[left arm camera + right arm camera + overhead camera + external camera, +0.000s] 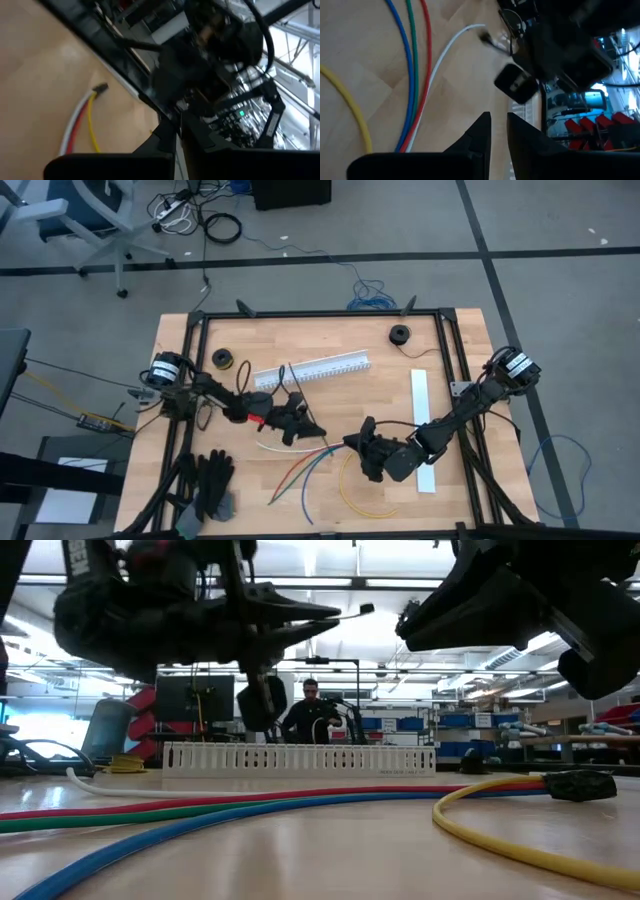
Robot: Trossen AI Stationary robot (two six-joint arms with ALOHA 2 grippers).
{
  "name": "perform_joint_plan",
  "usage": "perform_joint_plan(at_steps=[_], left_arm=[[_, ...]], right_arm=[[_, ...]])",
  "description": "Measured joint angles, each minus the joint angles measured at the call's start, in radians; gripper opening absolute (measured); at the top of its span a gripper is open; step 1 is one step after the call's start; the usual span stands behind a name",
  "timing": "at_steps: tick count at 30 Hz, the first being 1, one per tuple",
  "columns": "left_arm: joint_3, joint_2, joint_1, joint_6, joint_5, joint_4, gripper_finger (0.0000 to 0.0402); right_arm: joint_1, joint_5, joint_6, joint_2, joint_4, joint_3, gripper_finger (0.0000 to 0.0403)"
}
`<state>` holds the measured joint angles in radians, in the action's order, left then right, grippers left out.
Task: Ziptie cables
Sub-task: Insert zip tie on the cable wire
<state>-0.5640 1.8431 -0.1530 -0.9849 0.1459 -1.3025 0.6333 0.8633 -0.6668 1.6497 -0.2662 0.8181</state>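
Pale wooden table (400,480) inside a black frame, on a grey floor. The cables (300,465) fan out on the wood just ahead of both sets of fingers, between them. Left gripper (312,430): fingers closed, holding a thin black zip tie. Right gripper (352,442): fingers (480,131) a narrow gap apart, empty. A white slotted channel (312,368) lies beyond the left fingers. Behind the table, a workshop with a person (311,712).

cables (305,465) | red, green, blue, yellow, white | loose, fanned on table centre
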Motion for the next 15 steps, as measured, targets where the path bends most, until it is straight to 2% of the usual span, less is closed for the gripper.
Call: perform_joint_plan(at_steps=[4, 9, 11, 15], left_arm=[[0.0, 0.0, 0.047, -0.017, -0.022, 0.002, 0.0], [0.0, 0.0, 0.067, 0.025, -0.048, 0.038, 0.0], [0.0, 0.0, 0.071, 0.028, -0.048, 0.069, 0.0], [0.0, 0.0, 0.085, 0.017, 0.005, 0.075, 0.0]], right_arm=[[-0.031, -0.004, 0.01, 0.015, -0.009, 0.0, 0.0044], [-0.077, -0.012, -0.063, 0.113, -0.068, 0.0, 0.0045], [-0.086, 0.033, -0.117, 0.159, -0.113, 0.0, 0.0046], [-0.091, 0.207, -0.169, 0.203, -0.197, 0.0, 0.0045]])
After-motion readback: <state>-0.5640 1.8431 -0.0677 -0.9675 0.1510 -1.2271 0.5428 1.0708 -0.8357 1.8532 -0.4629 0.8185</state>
